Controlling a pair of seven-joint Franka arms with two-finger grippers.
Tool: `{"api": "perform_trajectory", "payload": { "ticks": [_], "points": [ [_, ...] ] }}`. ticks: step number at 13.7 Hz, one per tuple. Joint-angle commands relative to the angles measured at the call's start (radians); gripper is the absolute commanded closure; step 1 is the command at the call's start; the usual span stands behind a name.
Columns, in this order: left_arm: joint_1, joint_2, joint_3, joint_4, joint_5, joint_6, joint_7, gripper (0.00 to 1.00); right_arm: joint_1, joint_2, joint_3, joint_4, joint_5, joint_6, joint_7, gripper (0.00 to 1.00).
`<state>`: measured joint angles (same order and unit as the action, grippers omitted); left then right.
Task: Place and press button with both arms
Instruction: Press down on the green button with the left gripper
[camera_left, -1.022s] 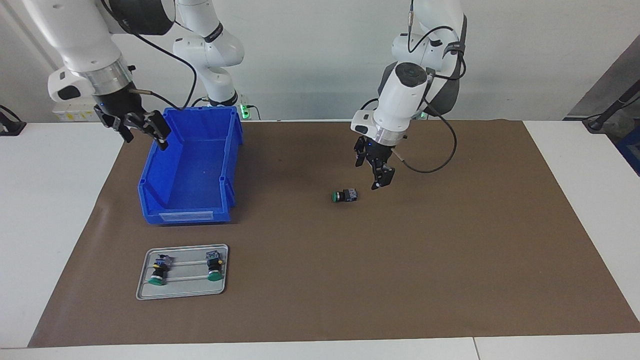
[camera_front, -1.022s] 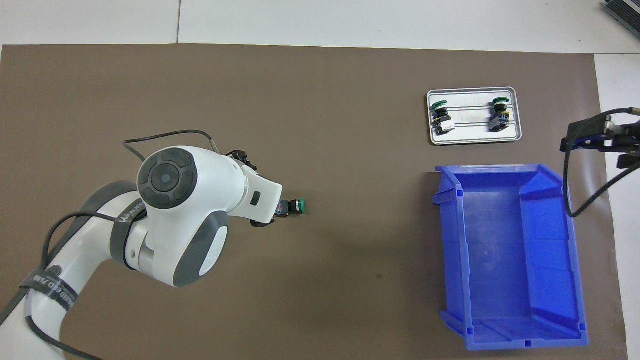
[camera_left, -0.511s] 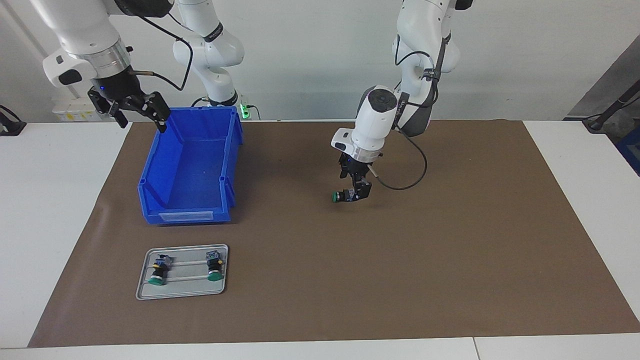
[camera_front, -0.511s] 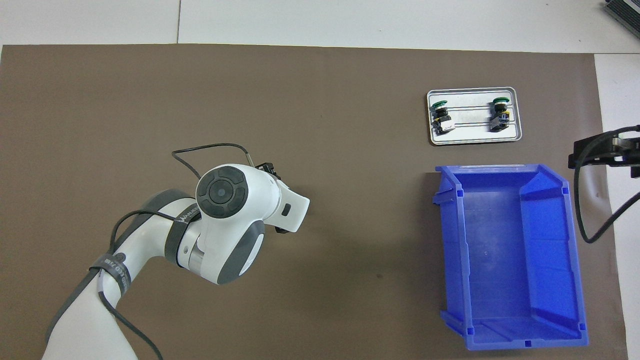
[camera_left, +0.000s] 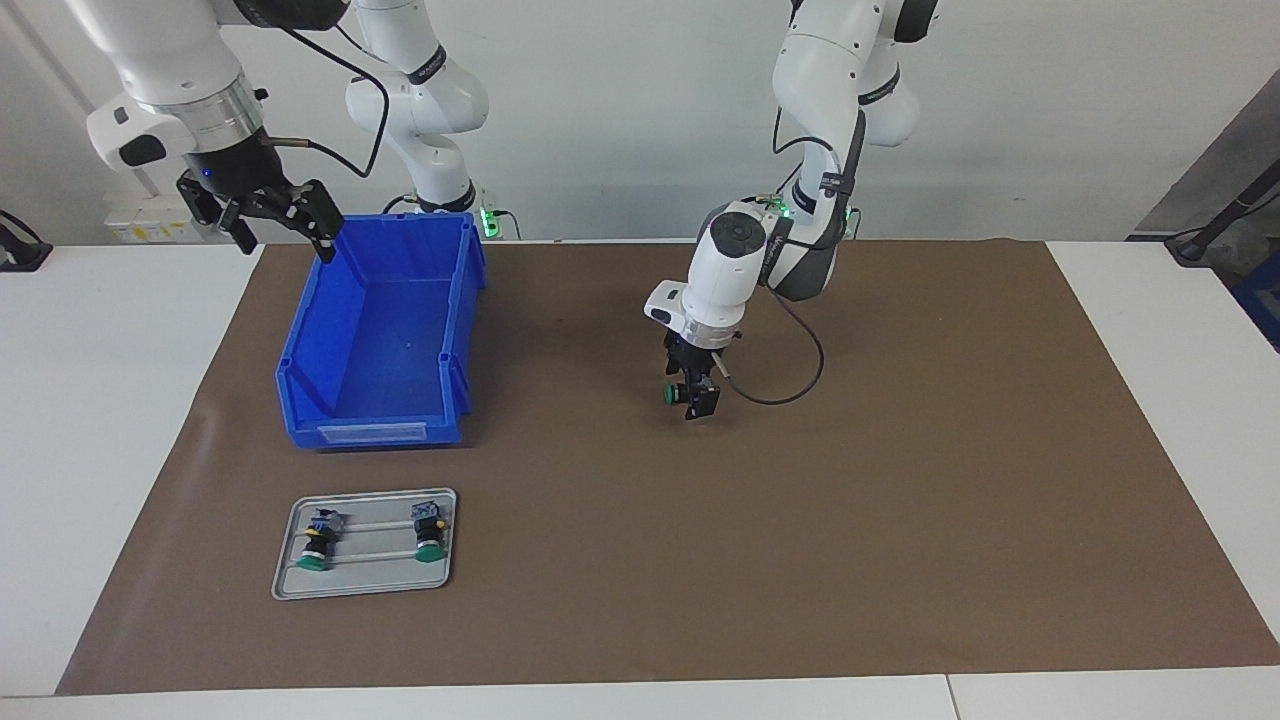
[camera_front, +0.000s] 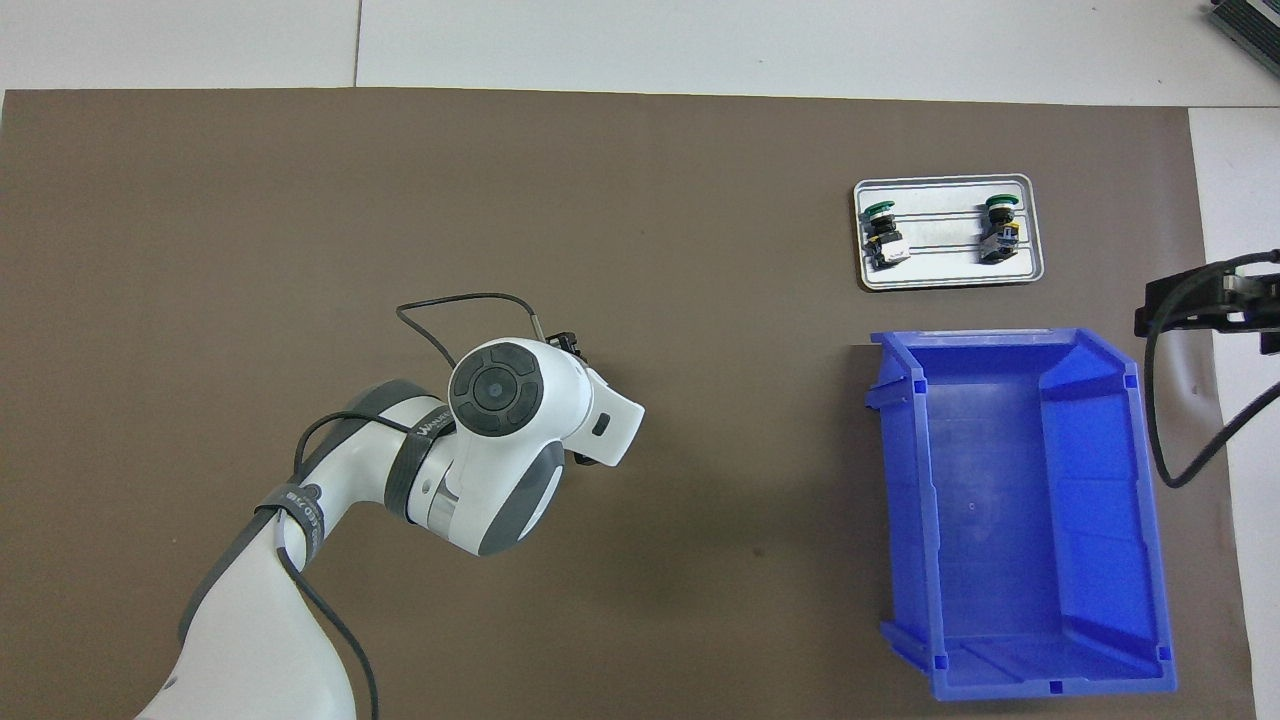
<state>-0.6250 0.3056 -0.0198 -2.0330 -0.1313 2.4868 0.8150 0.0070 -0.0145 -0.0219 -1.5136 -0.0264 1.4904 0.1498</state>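
Early stage: the button (camera_left: 672, 393) lies on its side mid-bench on the mat (camera_left: 900, 500), not yet gripped. The left gripper (camera_left: 697, 397) straddles it, jaws wide. The right gripper (camera_left: 268, 215), wide, waits over the bin's (camera_left: 375, 335) corner. Placing and pressing remain.

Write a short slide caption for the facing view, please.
Left tool lowered over the green-capped button on the brown mat; right tool waits above the blue bin.

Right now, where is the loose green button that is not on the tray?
In the facing view the button lies mid-mat, between the open fingers of the left gripper, beside the blue bin.
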Motion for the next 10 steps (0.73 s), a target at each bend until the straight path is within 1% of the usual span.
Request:
{"api": "perform_trajectory", "payload": {
  "ticks": [1, 4, 8, 9, 10],
  "points": [
    [-0.039, 0.035, 0.018, 0.022, 0.001, 0.044, 0.012, 0.00, -0.008, -0.005, 0.007, -0.008, -0.004, 0.001, -0.024, 0.00],
    [-0.047, 0.044, 0.018, 0.019, 0.001, 0.052, 0.012, 0.02, -0.007, -0.005, 0.005, -0.008, -0.004, 0.001, -0.023, 0.00],
    [-0.048, 0.044, 0.018, 0.017, -0.001, 0.041, 0.010, 0.15, -0.008, -0.005, 0.007, -0.008, -0.004, -0.001, -0.023, 0.00],
    [-0.050, 0.044, 0.018, 0.019, -0.001, 0.040, 0.007, 0.30, -0.008, -0.005, 0.007, -0.008, -0.004, 0.001, -0.024, 0.00],
    [-0.053, 0.043, 0.021, 0.020, -0.001, 0.029, 0.007, 0.49, -0.007, -0.005, 0.007, -0.008, -0.004, 0.001, -0.023, 0.00]
  ]
}}
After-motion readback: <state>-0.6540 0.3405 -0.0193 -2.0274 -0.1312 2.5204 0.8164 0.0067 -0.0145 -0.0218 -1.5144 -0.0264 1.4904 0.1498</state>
